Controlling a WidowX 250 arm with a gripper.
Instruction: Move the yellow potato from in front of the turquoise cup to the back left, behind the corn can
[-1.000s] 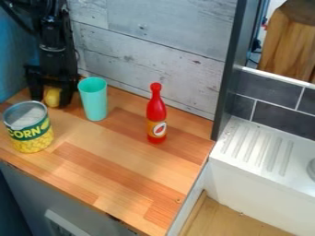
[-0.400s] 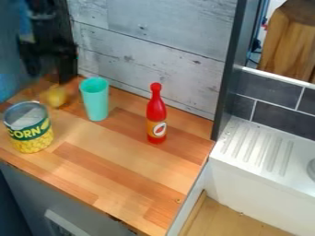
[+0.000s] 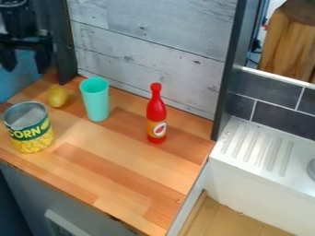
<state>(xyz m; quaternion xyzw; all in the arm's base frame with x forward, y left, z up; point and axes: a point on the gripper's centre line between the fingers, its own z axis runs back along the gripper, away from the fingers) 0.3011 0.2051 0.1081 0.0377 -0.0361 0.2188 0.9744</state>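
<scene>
Open gripper [image 3: 26,67] above the counter's [image 3: 132,168] back left corner.
Its fingers stand apart, holding nothing; the lemon [image 3: 58,97] lies near that corner, below and to the right of them; the cup [image 3: 96,100] stands upright just beside the lemon, near the back edge; the can [image 3: 29,128] is by the left edge; the red bottle [image 3: 156,114] stands upright toward the back right corner.

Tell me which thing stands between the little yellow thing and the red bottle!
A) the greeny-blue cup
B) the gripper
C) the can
A: the greeny-blue cup stands with the yellow thing on one side and the red bottle on the other.
</scene>
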